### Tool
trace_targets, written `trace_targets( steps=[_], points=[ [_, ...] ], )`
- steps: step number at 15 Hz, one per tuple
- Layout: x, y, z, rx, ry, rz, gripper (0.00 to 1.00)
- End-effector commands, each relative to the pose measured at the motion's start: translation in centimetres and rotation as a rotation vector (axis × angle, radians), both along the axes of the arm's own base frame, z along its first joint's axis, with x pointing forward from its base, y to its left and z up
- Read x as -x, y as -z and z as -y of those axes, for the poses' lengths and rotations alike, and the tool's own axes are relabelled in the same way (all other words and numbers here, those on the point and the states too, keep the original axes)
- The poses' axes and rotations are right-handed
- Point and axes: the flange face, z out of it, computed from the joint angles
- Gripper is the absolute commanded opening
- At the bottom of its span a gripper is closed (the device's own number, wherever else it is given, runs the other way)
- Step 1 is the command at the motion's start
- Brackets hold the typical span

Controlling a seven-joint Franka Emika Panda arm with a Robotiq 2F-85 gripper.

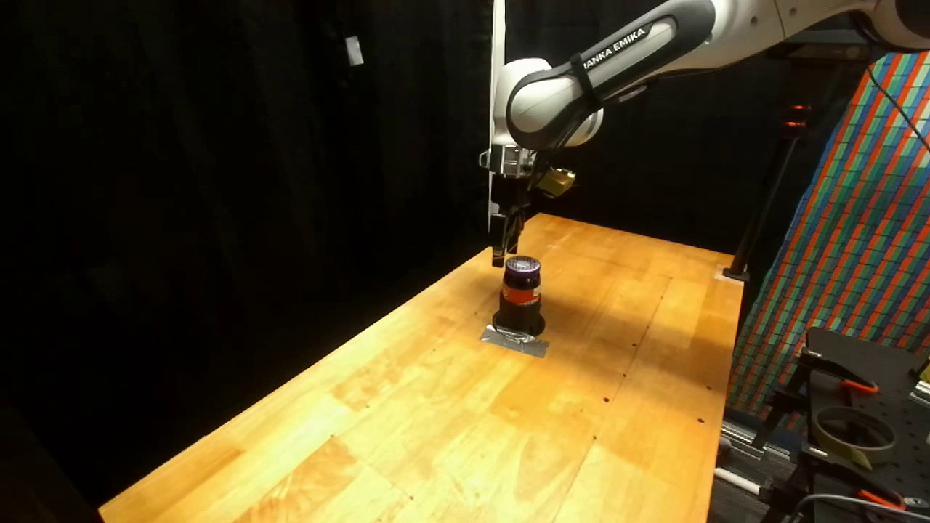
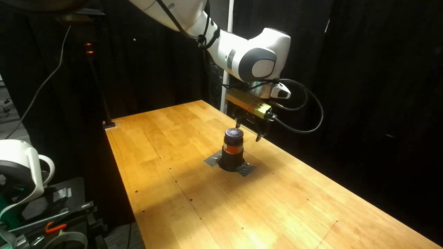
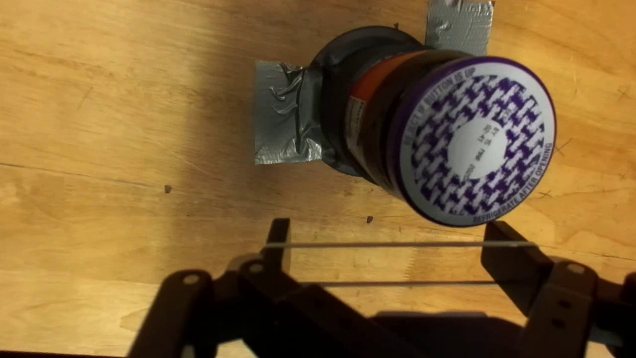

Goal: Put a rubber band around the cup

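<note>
The cup (image 1: 522, 294) is a dark jar with an orange-red label and a purple-and-white lid. It stands upright in a black base in both exterior views (image 2: 232, 149). The wrist view shows its lid (image 3: 477, 141) at the upper right. My gripper (image 3: 387, 232) is open. A thin rubber band (image 3: 387, 244) is stretched around both fingers, with two strands crossing the gap. The fingers point down beside the cup, near lid height, in both exterior views (image 1: 506, 258) (image 2: 248, 133). In the wrist view the right fingertip appears close to the lid's edge; I cannot tell if they touch.
Grey tape strips (image 3: 285, 114) fix the black base to the wooden table (image 1: 450, 428). The table's long edge lies near the gripper, with a black curtain beyond it. A black post (image 2: 100, 90) is at a far corner. A side cart (image 1: 864, 407) holds a tape roll.
</note>
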Motion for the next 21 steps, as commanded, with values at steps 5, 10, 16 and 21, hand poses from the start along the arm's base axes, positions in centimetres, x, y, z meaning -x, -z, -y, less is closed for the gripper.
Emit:
trace_targets(
  steps=[5,10,16,21],
  points=[
    [-1.1,1.3,-1.3,0.050,-0.023,-0.076,1.00],
    [-1.2,0.4,-2.2,0.079,-0.044,-0.056,1.00],
    [-0.5,0.3,-3.4,0.110,-0.078,-0.084,1.00],
    [0.6,0.3,-4.0,0.161,-0.102,-0.122,1.00]
  ],
)
